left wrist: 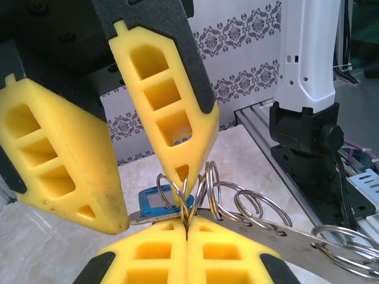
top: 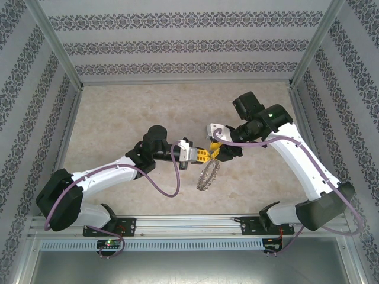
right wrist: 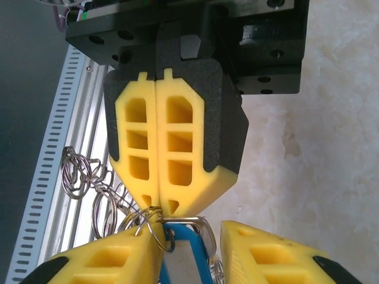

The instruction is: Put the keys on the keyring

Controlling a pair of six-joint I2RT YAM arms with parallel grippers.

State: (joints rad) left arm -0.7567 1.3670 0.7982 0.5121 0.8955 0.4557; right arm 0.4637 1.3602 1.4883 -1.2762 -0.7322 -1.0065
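Left gripper (left wrist: pixel 186 229) was clenched on one wire loop (left wrist: pixel 161 183) of the keyring (left wrist: pixel 251 207); the blue key (left wrist: pixel 155 201) sat at that pinched loop, threaded on, I judged; my right gripper (right wrist: pixel 188 229) stood released around it; the yellow key was seemingly left to do.

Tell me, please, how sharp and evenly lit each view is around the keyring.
Top external: soft, even light, the keyring small and slightly hazy. Left wrist: its wire loops crisp, with bright glints on the metal. Right wrist: the blue key sharp up close, the table bright and pale.
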